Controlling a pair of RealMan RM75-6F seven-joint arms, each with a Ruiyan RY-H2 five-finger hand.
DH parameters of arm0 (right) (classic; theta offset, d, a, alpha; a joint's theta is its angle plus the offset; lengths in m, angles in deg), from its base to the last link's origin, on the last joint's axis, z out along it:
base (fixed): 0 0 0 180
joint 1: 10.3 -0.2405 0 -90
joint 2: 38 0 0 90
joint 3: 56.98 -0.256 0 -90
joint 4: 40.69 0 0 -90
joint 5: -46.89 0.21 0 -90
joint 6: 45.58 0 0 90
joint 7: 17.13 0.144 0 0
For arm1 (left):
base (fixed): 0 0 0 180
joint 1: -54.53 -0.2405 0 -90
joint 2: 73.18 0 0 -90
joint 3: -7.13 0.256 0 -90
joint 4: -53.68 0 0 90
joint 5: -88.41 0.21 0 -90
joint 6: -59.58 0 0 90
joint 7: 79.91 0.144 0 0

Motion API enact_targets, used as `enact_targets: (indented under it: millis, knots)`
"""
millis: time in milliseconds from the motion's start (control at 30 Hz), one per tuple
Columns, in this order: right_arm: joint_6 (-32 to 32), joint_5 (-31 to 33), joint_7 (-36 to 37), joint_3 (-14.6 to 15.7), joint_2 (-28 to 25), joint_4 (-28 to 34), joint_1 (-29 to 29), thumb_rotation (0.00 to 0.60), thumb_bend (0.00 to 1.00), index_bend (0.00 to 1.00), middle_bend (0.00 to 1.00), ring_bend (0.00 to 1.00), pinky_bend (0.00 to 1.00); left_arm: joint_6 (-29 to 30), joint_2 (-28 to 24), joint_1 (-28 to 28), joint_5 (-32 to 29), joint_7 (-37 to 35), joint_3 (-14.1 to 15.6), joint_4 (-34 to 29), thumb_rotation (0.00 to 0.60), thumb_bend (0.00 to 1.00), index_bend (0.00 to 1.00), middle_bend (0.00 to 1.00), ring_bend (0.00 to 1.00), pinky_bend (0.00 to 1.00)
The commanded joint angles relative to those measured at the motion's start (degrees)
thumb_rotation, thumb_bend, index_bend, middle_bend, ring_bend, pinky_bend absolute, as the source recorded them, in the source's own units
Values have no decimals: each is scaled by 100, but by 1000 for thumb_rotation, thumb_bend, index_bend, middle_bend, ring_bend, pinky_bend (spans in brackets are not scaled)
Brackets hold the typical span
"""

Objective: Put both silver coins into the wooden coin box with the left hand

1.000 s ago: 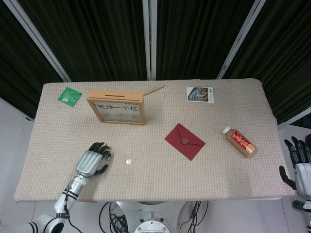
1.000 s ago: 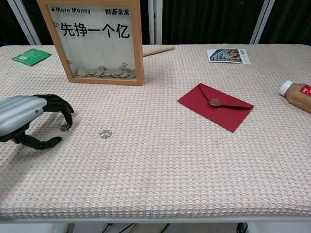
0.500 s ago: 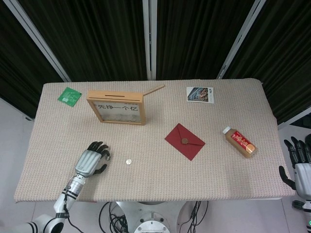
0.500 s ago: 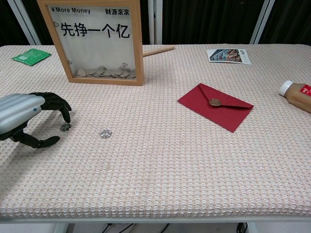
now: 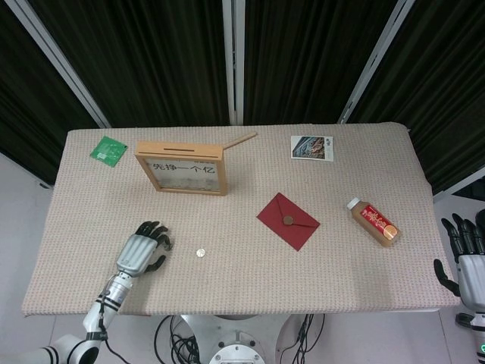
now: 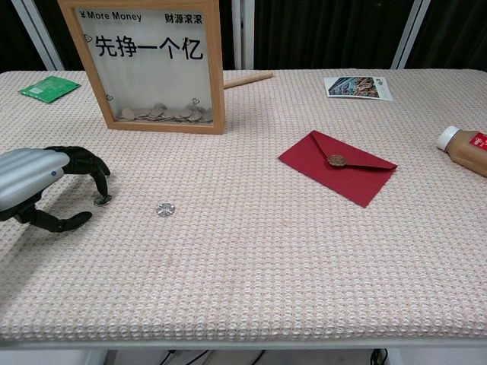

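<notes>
I see black fingers (image 6: 90, 164) on my silver left hand (image 6: 30, 185), a silver coin (image 6: 100, 200) at their tips and another coin (image 6: 164, 208) just beyond. The tabletop (image 6: 251, 258) is beige weave. Farther off: a tan wood box (image 6: 149, 62) with black lettering, a dark red envelope (image 6: 337, 166), a green packet (image 6: 48, 87).

"¥More Money", "先挣一个亿" on coin box (image 6: 156, 65)

Beige woven-cloth table (image 5: 356, 280) before black pleated curtains (image 5: 303, 53), pale grey floor (image 5: 19, 197) alongside.
</notes>
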Motion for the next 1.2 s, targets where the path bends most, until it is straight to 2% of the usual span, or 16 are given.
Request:
enact_targets:
  millis: [33,800,1000,1200]
  knots:
    - [1,4,-1,0,4,-6,3,600,350,0,0,0,0,-3,6,2,-8,-7,-3,7,600,310,394,201,101,127]
    - [-32,28,-8,13,25,-57,14,600,353,0,0,0,0,1,220,111,25,-202,-63,312,600,310,445,209,101,128]
    - [-30,50,45,12,29,-99,28,600,353,0,0,0,0,139,443,125,120,-550,-91,755,600,329,501,251,102,137]
    - [-18,81,101,-2,24,-131,44,600,353,0,0,0,0,252,616,109,208,-753,-56,1114,600,345,512,265,105,137]
